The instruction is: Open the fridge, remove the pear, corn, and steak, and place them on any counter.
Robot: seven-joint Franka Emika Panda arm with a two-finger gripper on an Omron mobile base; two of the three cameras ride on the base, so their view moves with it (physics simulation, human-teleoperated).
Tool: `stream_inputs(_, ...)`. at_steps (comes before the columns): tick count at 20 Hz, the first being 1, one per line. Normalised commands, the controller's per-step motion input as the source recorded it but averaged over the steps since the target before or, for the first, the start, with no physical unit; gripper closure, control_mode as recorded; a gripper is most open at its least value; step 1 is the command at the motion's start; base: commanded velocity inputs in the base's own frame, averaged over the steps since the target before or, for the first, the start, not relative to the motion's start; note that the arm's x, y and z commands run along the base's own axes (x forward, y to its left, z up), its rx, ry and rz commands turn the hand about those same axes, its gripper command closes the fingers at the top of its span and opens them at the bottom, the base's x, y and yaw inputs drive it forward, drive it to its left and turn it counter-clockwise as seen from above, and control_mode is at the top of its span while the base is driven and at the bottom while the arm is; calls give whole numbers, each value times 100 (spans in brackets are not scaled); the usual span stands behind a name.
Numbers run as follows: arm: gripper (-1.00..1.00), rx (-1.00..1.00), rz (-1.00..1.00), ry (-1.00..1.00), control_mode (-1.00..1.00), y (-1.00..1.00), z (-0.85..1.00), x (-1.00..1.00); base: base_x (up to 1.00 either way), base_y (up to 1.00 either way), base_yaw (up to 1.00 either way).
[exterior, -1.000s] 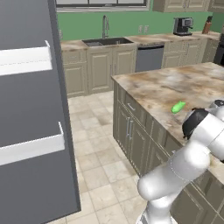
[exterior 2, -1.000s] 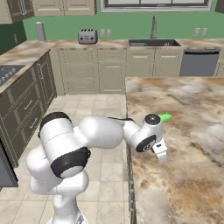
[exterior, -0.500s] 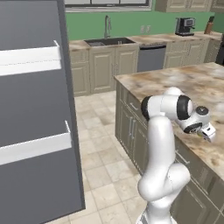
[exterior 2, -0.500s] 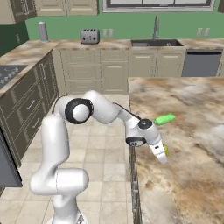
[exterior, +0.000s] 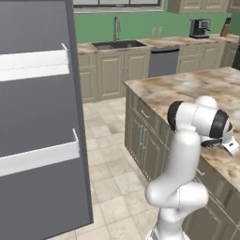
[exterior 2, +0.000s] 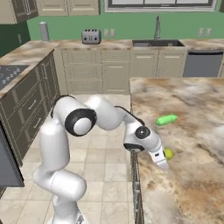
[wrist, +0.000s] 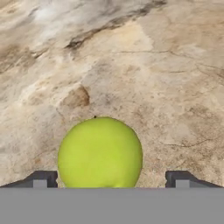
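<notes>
A glossy white arm [exterior 2: 70, 144] of rounded segments with black joint rings and a bulbous base.

1. No text, label, brand, number or sign can be read in any of the views.
2. No lettering is seen on the fridge [exterior: 37, 140] door panel or its white shelves.
3. No markings can be made out on the toaster [exterior 2: 91, 36] or the coffee machine [exterior: 199, 28] on the far counters; both are too small for any to be told.
4. No sticker or print is seen on the pear [wrist: 100, 153].
</notes>
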Motion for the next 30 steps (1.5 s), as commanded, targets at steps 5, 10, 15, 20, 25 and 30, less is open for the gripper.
stream_inputs(5,-100,9,0,-1,-100,5,100,-43,0,0,0)
stream_inputs(10,-100,6,3,0,-100,17,100,-12,0,0,0)
stream_inputs(15,-100,13,18,7,-100,4,100,2,0,0,0)
stream_inputs(20,-100,4,37,4,-100,15,100,1,0,0,0)
stream_inputs(25,-100,6,40,19,-100,62,100,0,0,0,0)
stream_inputs(30,-100,9,30,39,-100,98,100,0,0,0,0)
